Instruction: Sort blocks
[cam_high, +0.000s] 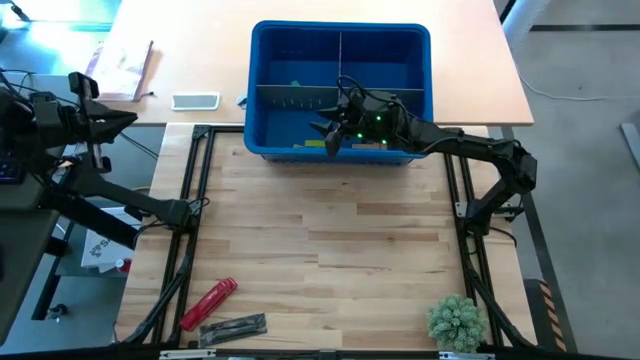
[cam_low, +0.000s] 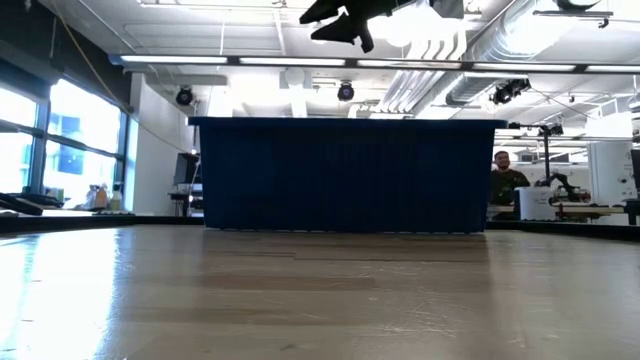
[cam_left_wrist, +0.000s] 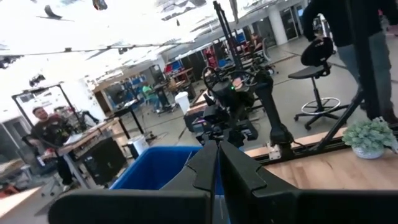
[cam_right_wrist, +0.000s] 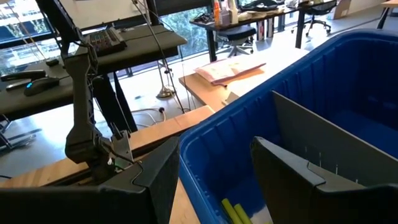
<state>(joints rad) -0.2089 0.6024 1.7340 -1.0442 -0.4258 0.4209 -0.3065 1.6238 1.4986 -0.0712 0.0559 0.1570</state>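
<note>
Blocks: 2 slim lime yellow-green bars inside blue bin.

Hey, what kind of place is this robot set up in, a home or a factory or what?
Most likely an open-plan robotics lab or workshop: exposed ceiling ducts and strip lights, another robot arm rig on a bench behind, and people at workbenches among rolling office chairs.

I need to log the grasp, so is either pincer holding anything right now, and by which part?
Nothing is held. The right pincer stands open over the blue plastic bin, empty between its fingers; the left pincer is shut on nothing.
</note>
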